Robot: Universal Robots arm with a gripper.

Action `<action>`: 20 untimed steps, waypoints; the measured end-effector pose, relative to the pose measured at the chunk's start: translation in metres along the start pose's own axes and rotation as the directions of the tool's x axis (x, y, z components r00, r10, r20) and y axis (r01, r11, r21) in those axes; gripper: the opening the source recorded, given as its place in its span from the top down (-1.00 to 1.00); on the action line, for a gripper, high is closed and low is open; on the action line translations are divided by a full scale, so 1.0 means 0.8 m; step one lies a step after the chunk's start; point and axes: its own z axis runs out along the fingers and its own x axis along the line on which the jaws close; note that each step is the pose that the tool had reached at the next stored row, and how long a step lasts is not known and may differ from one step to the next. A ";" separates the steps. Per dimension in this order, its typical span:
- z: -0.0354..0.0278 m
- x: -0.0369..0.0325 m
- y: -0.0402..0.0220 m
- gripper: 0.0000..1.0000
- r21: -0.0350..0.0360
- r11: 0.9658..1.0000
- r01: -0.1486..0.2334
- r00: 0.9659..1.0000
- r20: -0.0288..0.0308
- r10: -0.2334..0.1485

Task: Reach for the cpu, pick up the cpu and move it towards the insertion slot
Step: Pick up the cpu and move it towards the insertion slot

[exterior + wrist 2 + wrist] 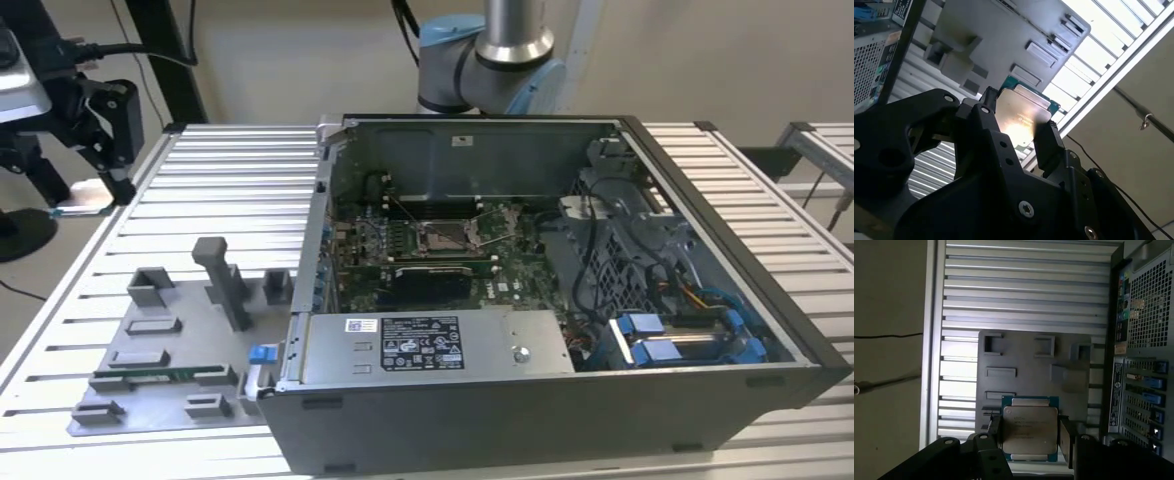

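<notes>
The cpu (1030,432) is a flat square chip with a silvery top and a green edge. My gripper (1030,438) is shut on it, one black finger on each side. In the second wrist view the cpu (1021,112) sits between the same fingers of the gripper (1019,122). In the exterior view the gripper (86,188) hangs over the table's edge at the exterior view's left, with the pale cpu (80,198) at its tips. The insertion slot (441,237), a silver-framed socket, lies on the green board inside the open computer case, well off to the exterior view's right of the gripper.
A grey fixture plate (174,340) with raised holders lies on the slatted table (227,180) beside the case, and shows below the cpu in both wrist views (1029,360) (1004,40). The case's wall (310,260) stands between plate and socket. Cables and blue connectors (667,340) fill the case's right side.
</notes>
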 end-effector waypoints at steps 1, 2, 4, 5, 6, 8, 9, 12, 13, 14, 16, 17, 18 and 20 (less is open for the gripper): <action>0.0000 -0.0004 0.0000 1.00 0.000 1.000 0.000 1.000 0.000 0.000; -0.0001 -0.0006 0.0000 1.00 0.000 1.000 0.000 1.000 0.000 0.000; -0.0001 -0.0011 0.0000 1.00 0.000 1.000 0.000 1.000 0.000 0.000; 0.0000 -0.0014 -0.0001 1.00 0.000 1.000 0.000 1.000 0.000 0.000; 0.0000 -0.0016 -0.0001 1.00 0.000 1.000 0.000 1.000 0.000 0.000; -0.0001 -0.0022 -0.0001 1.00 0.000 1.000 0.000 1.000 0.000 0.000; -0.0001 -0.0024 -0.0001 1.00 0.000 1.000 0.000 1.000 0.000 0.000; 0.0000 -0.0032 -0.0001 1.00 0.000 1.000 0.000 1.000 0.000 0.000; 0.0000 -0.0034 -0.0001 1.00 0.000 1.000 0.000 1.000 0.000 0.000; 0.0000 -0.0037 -0.0001 1.00 0.000 1.000 0.000 1.000 0.000 0.000; 0.0000 -0.0042 -0.0002 1.00 0.000 1.000 0.000 1.000 0.000 0.000; 0.0000 -0.0044 -0.0002 1.00 0.000 1.000 0.000 1.000 0.000 0.000; -0.0001 -0.0046 -0.0002 1.00 0.000 1.000 0.000 1.000 0.000 0.000; 0.0000 -0.0051 -0.0002 1.00 0.000 1.000 0.000 1.000 0.000 0.000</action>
